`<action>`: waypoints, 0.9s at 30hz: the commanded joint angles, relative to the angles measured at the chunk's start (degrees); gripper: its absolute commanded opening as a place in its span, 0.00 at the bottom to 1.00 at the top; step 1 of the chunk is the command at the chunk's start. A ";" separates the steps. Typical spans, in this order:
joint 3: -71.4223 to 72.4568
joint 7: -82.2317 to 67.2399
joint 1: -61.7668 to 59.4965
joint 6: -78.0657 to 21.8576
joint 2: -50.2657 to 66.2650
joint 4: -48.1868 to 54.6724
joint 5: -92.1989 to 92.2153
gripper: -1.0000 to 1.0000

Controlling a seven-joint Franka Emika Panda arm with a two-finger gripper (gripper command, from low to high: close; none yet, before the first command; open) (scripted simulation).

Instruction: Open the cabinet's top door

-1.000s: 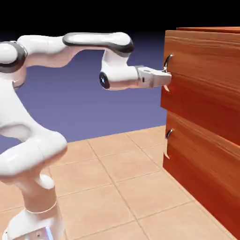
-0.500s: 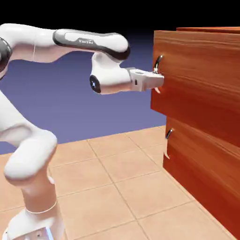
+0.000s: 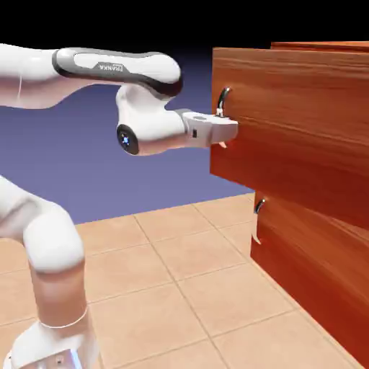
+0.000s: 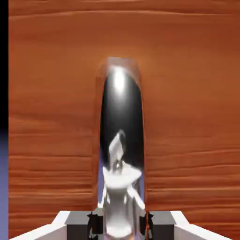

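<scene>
Pulled outward since a second ago, the top door (image 3: 288, 122) now juts well past the lower front (image 3: 310, 267) toward the exterior view's nine o'clock, and the gripper (image 3: 225, 130) has travelled the same way with it, while the arm (image 3: 108, 68) has swung back toward nine o'clock. Seen from the exterior view, the cabinet (image 3: 317, 216) fills the three o'clock side, and the hand lies level, its fingers pinched tight on the silver handle (image 3: 223, 101) near the door's nine o'clock edge. A matching lower handle (image 3: 258, 209) sits untouched at about four o'clock. Seen from the hand view, wood grain of the top door (image 4: 187, 93) covers nearly everything; the handle (image 4: 122, 136) rises from six o'clock toward twelve as a dark, shiny curved bar, and the two grey fingertips (image 4: 80, 222) press against it on either side at six o'clock, with no gap beyond the bar itself.
</scene>
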 commanded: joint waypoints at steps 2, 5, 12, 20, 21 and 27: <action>-3.45 2.49 3.61 0.96 -3.17 -2.08 -4.97 0.00; -8.27 6.14 8.84 2.97 -8.03 -4.79 -12.45 0.00; -17.42 15.27 20.78 10.54 -19.34 -9.64 -29.89 0.00; -20.43 31.75 24.98 13.96 -26.96 -14.80 -49.79 0.00; -20.29 34.24 24.01 13.00 -27.44 -15.51 -52.20 0.00; -20.55 48.15 13.22 0.93 -31.79 -19.82 -66.76 0.00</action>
